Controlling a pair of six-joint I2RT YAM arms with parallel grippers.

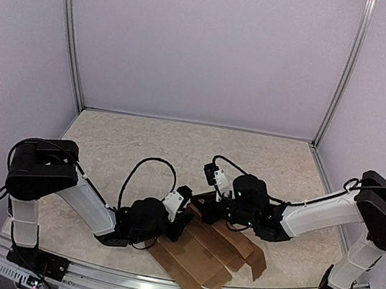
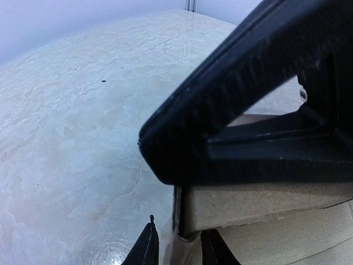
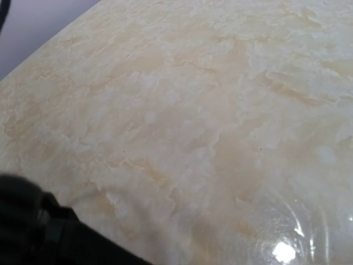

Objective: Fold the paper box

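Evidently early in the fold. Found the paper box mostly flat at the near edge of the counter, between the two arms, with one panel lifted at its far left corner. Noted no standing walls; nearly all creasing judged outstanding. Observed the left pincer narrowly parted, astride the raised cardboard edge, not visibly clamping it. Recorded the right pincer fully closed, apparently holding that panel.

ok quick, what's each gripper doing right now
left gripper: open, fingers either side of a box edge, not clamped
right gripper: closed, holding the raised cardboard edge
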